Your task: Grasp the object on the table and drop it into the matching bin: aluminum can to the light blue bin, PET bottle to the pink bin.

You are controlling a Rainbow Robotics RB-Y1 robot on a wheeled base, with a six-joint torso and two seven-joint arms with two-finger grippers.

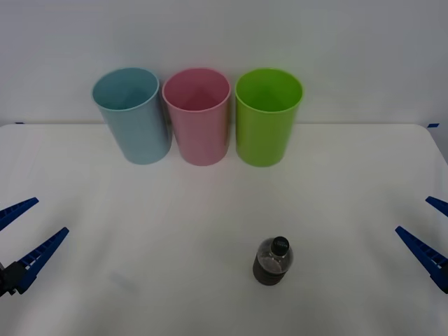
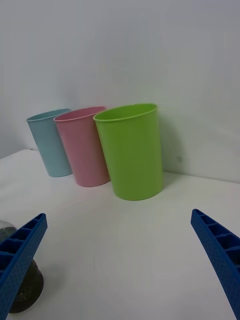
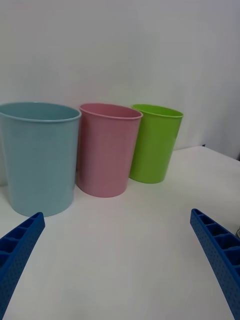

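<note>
1. PET bottle: small clear plastic bottle of dark liquid with a black cap, standing upright on the table, on its near half and a little right of centre. Nothing touches it. In the right wrist view its dark base sits partly behind one blue finger, apart from it.

2. Light blue bin: tall, open-topped, upright at the far side of the table, leftmost of a row of three. Also seen from the left wrist and the right wrist.

3. Pink bin: same shape, middle of the row, just beside the light blue one. Seen from the left wrist and the right wrist.

4. Lime green bin: rightmost of the row, just beside the pink one. Seen from the left wrist and the right wrist.

5. Left gripper: at the near left edge of the table, well apart from the bottle and the bins. Fingers spread wide, holding and touching nothing. From its own wrist the two blue ribbed fingers stand at the corners with bare tabletop between them.

6. Right gripper: at the near right edge of the table, well to the right of the bottle. Fingers likewise spread wide, with nothing between them; the same wide gap shows from its own wrist.
</note>
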